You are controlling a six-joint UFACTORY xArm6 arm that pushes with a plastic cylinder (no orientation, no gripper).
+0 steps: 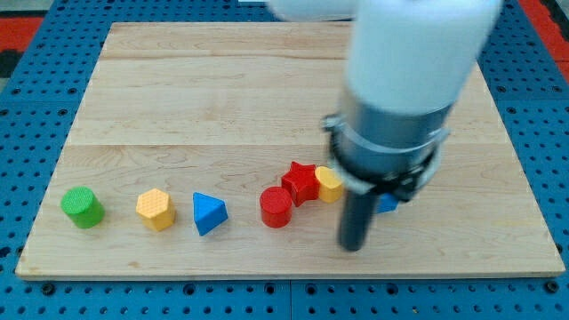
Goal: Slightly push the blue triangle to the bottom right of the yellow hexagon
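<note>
The blue triangle [209, 213] lies near the board's bottom edge, just right of the yellow hexagon [156, 209] with a clear gap between them. My tip [354, 246] is at the end of the dark rod, well to the right of the triangle, below a cluster of blocks. The arm's white and grey body [400, 80] fills the view's upper right.
A green cylinder [83, 207] sits at the far left of the row. A red cylinder [276, 207], a red star [301, 182] and a second yellow block [330, 184] cluster left of the rod. A blue block [388, 204] shows partly behind the rod. The wooden board [178, 89] lies on a blue pegboard.
</note>
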